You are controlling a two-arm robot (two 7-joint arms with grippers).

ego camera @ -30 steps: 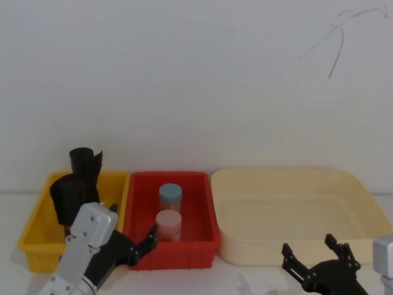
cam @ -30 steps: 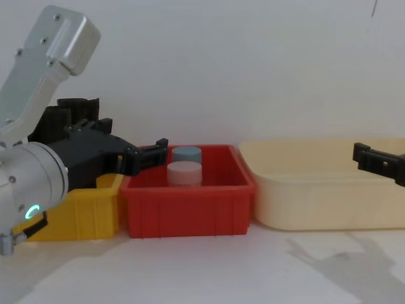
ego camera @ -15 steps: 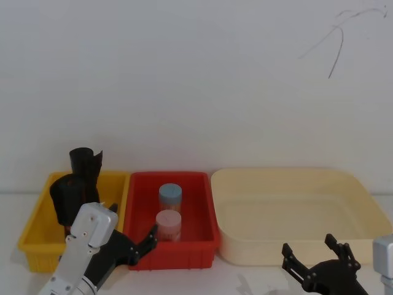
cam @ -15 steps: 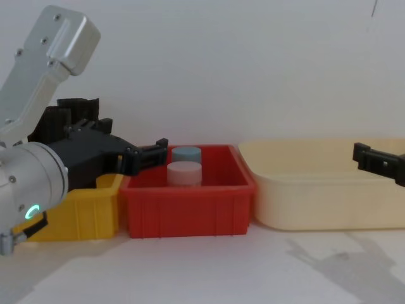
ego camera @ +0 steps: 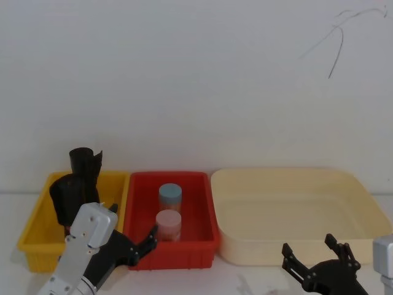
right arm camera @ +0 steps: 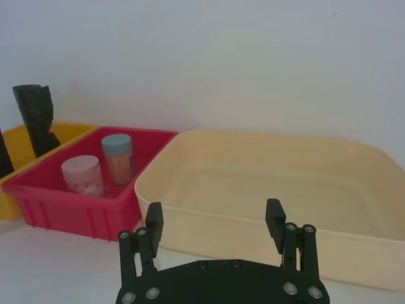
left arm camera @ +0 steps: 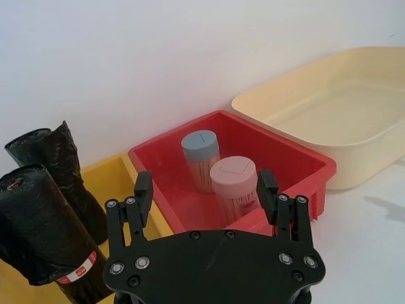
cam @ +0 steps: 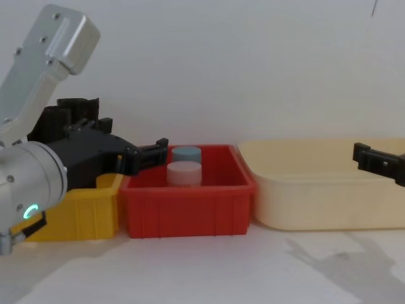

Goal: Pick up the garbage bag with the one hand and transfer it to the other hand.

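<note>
The garbage bag [left arm camera: 39, 235], a black roll with a red-and-white label band near its lower end, stands in the yellow bin [ego camera: 38, 221]; in the head view it is the nearer roll [ego camera: 64, 198]. My left gripper [left arm camera: 204, 183] is open with nothing between its fingers. It hovers in front of the bins where yellow meets red [ego camera: 132, 222], to the right of the bag and apart from it. My right gripper [ego camera: 308, 244] is open and empty, low in front of the cream tub [ego camera: 295, 212], and shows again in its wrist view [right arm camera: 214, 211].
A second black roll [left arm camera: 71, 170] without a label stands behind the bag in the yellow bin. The red bin [ego camera: 196, 243] holds a blue-capped jar [ego camera: 170, 196] and a pink-capped jar [ego camera: 168, 224]. A white wall stands close behind the bins.
</note>
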